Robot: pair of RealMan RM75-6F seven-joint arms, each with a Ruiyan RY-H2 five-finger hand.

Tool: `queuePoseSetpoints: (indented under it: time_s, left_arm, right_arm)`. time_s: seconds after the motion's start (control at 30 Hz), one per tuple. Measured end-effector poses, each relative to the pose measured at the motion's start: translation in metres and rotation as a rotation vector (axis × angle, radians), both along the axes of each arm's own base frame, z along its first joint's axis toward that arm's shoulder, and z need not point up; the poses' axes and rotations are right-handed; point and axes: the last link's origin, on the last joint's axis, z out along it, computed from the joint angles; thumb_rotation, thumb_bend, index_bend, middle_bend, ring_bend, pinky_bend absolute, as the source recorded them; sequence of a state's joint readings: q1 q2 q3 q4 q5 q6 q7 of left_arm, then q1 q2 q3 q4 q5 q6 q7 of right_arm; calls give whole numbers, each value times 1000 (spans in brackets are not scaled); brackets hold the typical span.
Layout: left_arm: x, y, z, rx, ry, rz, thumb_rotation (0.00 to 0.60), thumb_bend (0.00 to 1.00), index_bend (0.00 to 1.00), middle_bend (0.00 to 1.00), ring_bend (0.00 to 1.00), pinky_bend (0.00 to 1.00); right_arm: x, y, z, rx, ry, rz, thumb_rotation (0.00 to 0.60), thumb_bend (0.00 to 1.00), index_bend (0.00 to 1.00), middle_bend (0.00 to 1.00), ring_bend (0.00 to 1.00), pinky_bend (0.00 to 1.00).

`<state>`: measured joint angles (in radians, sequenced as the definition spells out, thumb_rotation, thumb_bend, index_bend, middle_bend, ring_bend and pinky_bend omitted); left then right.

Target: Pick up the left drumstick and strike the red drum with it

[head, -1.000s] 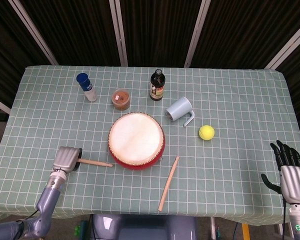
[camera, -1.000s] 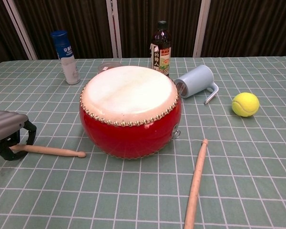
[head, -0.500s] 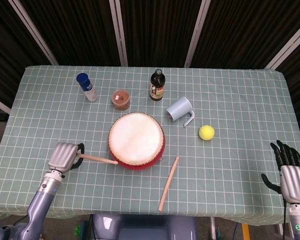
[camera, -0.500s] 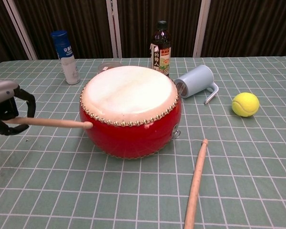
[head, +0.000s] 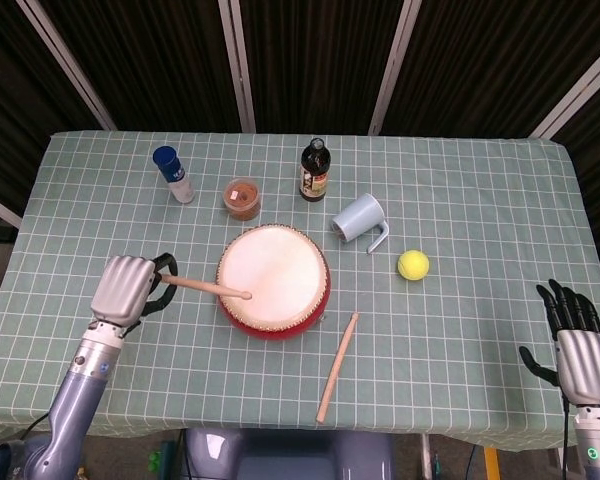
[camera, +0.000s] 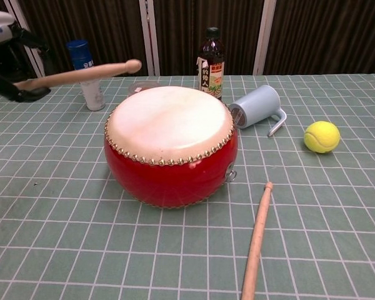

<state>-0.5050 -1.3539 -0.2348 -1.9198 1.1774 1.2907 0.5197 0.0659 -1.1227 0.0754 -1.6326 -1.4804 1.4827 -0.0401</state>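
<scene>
Head view: the left hand gripped the left drumstick at its butt end, fingers wrapped around the shaft. From those fingers the stick extended rightward, and its rounded tip lay over the left part of the skin of the red drum. The right hand was at the table's near right edge, holding nothing, its fingers straight and slightly spread. A second drumstick lay on the checked cloth, well to the right of the left hand's fingers and just beyond the drum's near right side.

Chest view: the left hand was raised at the upper left, fingers closed on the drumstick. The stick tilted slightly upward from the fingers, and its tip was held above the drum's far left rim, clear of the skin. The second drumstick lay flat on the cloth. The right hand was outside this view.
</scene>
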Motion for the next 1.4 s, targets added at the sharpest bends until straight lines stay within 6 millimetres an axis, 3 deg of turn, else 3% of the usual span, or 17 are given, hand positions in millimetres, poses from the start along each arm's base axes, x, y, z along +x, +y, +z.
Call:
queuePoseSetpoints:
  time_s: [0.2,0.37,0.5,0.63,0.8,0.97,1.1,1.2,1.4]
  left_arm:
    - [28,24,-14,90,-126,-49,600,570,711,1000,1000,1000]
    - [44,40,-34,123,-102,-63,600,573,722,1000,1000,1000]
    - [41,46,-46,104,11,-19,600,589,736,1000,1000,1000]
    - [24,48,-64,49,108,56,600,594,742,1000,1000,1000]
    - [5,46,-73,-22,240,151,600,594,742,1000,1000,1000]
    - [-10,40,-71,-113,401,289,600,595,744,1000,1000,1000]
    - [-8,40,-63,-115,390,311,600,594,742,1000,1000,1000]
    - [9,42,-50,-59,285,247,600,595,742,1000,1000,1000]
    - [69,36,-8,105,14,-21,600,594,742,1000,1000,1000]
  right_arm:
    - [-1,0,1,3,-11,-2,600,305,0,0,0,73]
    - [-1,1,1,4,-18,-4,600,305,0,0,0,73]
    - [-2,2,2,5,-23,-7,600,305,0,0,0,72]
    - [-1,3,2,2,-25,-6,600,305,0,0,0,72]
    - [-2,4,3,-2,-29,-11,600,305,0,0,0,73]
    - [-2,4,4,-7,-25,-14,600,305,0,0,0,73]
    - [-3,5,5,-11,-26,-18,600,305,0,0,0,73]
    - [-3,6,6,-12,-24,-18,600,305,0,0,0,73]
    - [-3,6,6,-12,-22,-19,600,305,0,0,0,73]
